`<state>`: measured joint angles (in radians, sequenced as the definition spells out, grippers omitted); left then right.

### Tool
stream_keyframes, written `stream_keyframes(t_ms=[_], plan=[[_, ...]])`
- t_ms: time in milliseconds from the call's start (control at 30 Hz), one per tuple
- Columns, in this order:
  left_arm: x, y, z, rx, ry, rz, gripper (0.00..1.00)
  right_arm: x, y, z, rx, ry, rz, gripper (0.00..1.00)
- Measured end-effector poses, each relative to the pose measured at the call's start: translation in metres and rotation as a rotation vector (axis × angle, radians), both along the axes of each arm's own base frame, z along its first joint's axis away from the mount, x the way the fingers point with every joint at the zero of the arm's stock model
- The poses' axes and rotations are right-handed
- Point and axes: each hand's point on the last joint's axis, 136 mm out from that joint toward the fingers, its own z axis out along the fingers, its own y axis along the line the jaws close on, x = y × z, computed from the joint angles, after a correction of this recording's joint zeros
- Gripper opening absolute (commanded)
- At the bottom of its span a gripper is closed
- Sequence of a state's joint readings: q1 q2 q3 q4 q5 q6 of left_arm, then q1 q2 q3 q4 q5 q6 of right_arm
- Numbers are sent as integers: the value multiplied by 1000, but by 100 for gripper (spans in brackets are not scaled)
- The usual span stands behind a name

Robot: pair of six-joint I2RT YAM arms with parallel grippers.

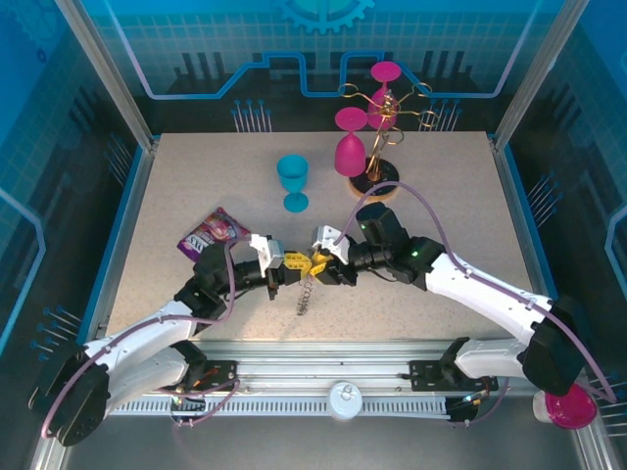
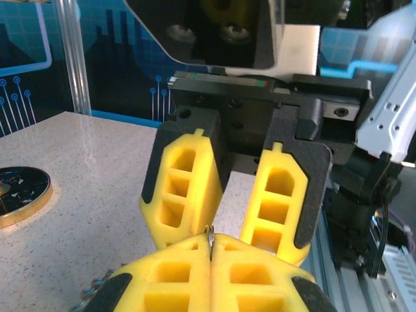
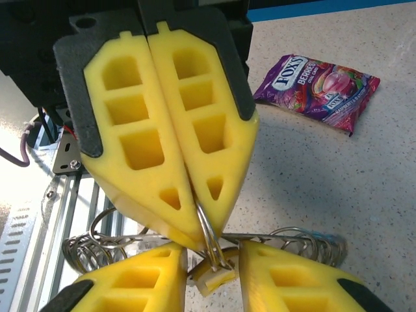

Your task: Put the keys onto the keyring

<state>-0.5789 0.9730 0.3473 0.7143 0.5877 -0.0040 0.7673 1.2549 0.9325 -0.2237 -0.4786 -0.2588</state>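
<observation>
One keyring (image 3: 207,233) loop sits pinched between the closed left jaws

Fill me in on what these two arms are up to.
The arms meet tip to tip over the middle of the table. The left gripper is shut on a wire ring of the keyring. The right gripper faces it with jaws partly apart around a small yellow piece, likely a key's head. Whether it grips that piece is unclear. More wire loops trail beside them.
</observation>
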Motion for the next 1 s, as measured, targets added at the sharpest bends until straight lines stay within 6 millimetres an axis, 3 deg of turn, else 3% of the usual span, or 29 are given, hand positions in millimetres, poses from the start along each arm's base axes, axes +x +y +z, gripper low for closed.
stream_keyframes(t_ms=[267,467,667,1000], plan=[[8,1,14,-138,48,31,0,5,-1,-5,17,-25,-45,41],[7,3,24,-177,35,29,0,1,-18,-2,32,-70,-92,38],[8,2,26,-194,49,26,0,4,-17,7,65,-100,-101,34],[9,2,33,-237,61,15,0,9,-9,9,94,-94,-99,43]])
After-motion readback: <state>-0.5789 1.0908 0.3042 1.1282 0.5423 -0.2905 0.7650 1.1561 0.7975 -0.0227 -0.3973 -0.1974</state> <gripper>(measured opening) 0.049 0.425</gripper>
